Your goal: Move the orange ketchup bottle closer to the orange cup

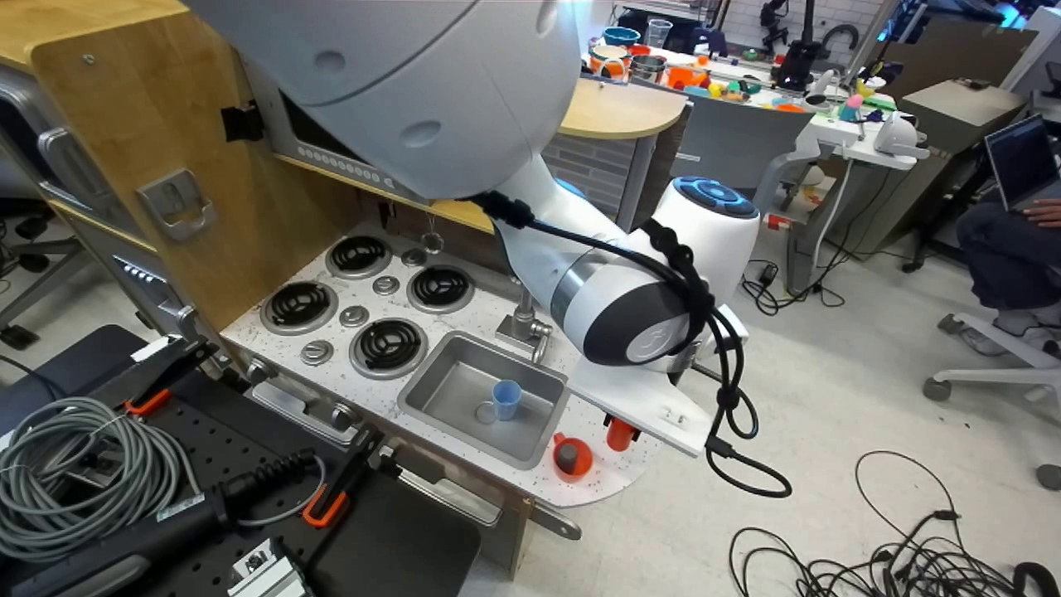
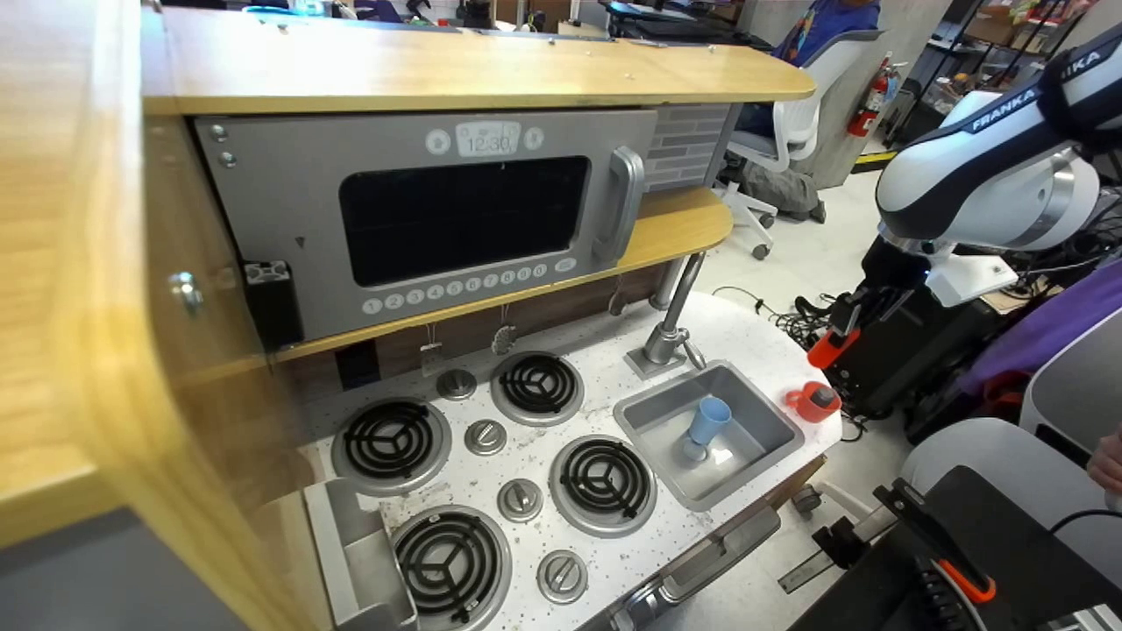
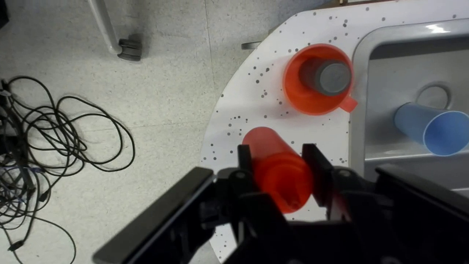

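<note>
One claw (image 3: 278, 157) grips the orange ketchup bottle (image 3: 283, 176) near the orange cup (image 3: 306, 99)

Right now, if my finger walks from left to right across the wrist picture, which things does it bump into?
Black cables, then the orange ketchup bottle, then the orange cup, then the blue cup.

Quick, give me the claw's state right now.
Claw: closed, holding the orange ketchup bottle.
</note>
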`<state>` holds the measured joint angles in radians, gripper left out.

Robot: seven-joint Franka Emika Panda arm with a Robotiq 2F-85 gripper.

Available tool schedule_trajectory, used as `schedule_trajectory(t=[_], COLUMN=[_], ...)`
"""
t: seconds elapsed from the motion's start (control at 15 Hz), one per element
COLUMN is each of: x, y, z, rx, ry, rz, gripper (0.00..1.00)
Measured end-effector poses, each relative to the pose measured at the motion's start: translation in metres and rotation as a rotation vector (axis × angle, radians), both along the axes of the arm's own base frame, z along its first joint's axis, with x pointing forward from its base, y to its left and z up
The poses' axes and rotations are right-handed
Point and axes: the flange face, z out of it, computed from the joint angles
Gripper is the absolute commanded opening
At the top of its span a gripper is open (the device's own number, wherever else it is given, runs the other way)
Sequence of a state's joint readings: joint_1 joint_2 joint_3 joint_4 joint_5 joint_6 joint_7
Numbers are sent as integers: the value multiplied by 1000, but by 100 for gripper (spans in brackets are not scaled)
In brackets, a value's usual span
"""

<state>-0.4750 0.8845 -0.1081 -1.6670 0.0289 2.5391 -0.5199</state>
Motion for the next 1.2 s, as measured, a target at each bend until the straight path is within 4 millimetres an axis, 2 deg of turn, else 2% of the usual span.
schedule_trajectory(t=[0.53, 0.73, 0.8, 0.93, 1.2], x=[6, 10, 11, 14, 20], y=[-3, -3, -3, -3, -5], z=[-37, -43, -44, -43, -36], rx=[10, 18, 22, 27, 25], ry=[32, 46, 50, 58, 53], rz=[-56, -65, -68, -78, -91], gripper=[13, 13, 63, 71, 99])
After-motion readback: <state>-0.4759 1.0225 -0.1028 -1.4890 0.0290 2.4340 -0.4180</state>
